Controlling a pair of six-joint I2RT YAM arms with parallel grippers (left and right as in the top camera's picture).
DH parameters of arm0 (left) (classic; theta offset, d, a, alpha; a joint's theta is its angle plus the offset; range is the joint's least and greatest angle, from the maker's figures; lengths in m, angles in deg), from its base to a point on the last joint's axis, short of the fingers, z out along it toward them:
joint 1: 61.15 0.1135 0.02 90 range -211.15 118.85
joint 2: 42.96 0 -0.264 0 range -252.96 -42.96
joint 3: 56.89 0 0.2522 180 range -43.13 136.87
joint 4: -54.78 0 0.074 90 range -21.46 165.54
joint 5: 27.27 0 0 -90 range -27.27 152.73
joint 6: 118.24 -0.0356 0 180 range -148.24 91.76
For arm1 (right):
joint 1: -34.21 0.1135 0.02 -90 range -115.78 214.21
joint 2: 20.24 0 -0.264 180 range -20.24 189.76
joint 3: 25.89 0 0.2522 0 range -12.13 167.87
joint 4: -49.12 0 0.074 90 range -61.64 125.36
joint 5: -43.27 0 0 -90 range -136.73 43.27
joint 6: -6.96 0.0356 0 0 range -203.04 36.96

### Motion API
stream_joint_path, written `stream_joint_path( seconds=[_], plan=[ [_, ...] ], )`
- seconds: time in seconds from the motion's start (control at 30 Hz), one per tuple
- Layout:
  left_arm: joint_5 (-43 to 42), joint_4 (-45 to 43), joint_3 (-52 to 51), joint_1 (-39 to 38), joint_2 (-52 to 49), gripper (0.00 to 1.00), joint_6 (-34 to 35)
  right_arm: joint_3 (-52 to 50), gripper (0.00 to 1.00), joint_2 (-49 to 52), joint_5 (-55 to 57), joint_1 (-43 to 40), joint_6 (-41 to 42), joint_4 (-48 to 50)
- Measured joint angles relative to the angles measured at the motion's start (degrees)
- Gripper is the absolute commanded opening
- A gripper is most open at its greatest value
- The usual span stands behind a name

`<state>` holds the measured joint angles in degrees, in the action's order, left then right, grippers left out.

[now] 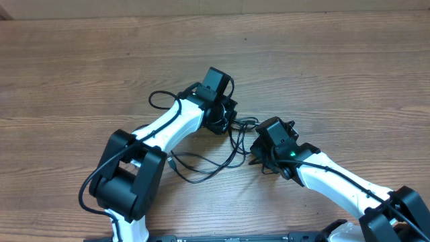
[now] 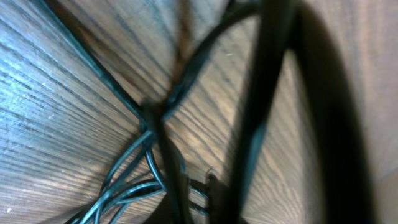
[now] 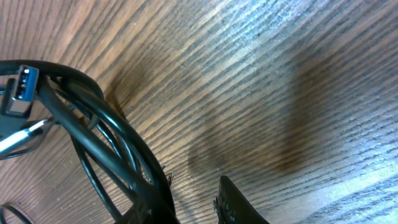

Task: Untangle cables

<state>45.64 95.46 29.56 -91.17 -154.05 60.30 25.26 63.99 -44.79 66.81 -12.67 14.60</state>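
The thin black cables lie tangled on the wooden table between my two grippers, with slack loops trailing toward the front and one loop behind the left arm. My left gripper moves above the table at the knot. In the left wrist view several strands run between its dark fingers, and the left gripper is shut on them. My right gripper sits at the tangle's right side. Its jaws stand slightly apart over bare wood, with a cable bundle draped over its left finger. A blue-cored USB plug shows at the left.
The wooden table stretches around the tangle. Thicker black wires run along the left arm. A silver plug tip lies below the USB plug. The arm bases stand at the front edge.
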Motion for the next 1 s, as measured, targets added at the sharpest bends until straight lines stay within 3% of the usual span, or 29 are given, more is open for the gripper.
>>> stream_joint_path(
  seconds=[0.23, 0.57, 1.0],
  plan=[
    [-4.0, 0.1, 0.1, 2.8, -0.1, 0.04, -3.3, 0.0, 0.23, 0.1, 0.0, 0.0, -0.1, -0.5],
    [-19.1, 1.6, 0.0, 15.0, 9.2, 0.04, -16.0, 0.0, 0.23, 0.1, 0.0, 0.0, -0.1, 0.4],
    [-26.1, 3.2, 0.0, 17.0, 12.2, 0.04, -30.8, 0.0, 0.31, 0.1, 0.0, 0.0, -0.2, 0.2]
  ],
)
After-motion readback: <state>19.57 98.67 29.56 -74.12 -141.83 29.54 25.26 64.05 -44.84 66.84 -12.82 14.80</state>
